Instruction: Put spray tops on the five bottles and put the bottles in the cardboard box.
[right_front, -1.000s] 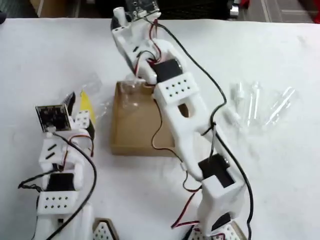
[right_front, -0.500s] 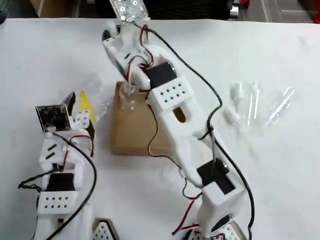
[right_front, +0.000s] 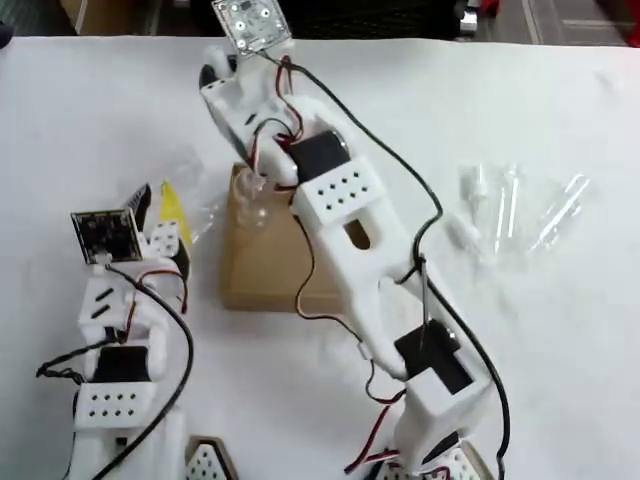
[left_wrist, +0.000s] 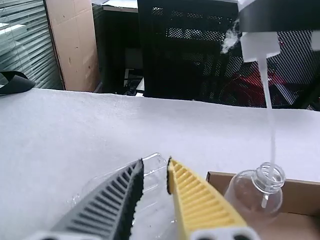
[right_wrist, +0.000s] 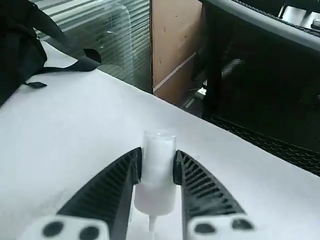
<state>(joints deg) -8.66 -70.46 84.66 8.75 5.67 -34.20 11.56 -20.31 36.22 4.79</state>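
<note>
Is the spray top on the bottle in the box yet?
Not on. The right gripper holds the spray top above the bottle; only its tube enters the neck.

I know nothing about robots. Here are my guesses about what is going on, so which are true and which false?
1. The right gripper is clamped on a white spray top. True.
2. The spray top's thin tube reaches down into the neck of a clear bottle. True.
3. That bottle stands on the bare table, far from the cardboard box. False: it stands inside the box, in a corner.
4. The spray top is screwed tight on the bottle. False: its head hangs well above the neck, and only the tube reaches it.
5. Spare spray tops lie on the table beyond the right arm. True.
</note>
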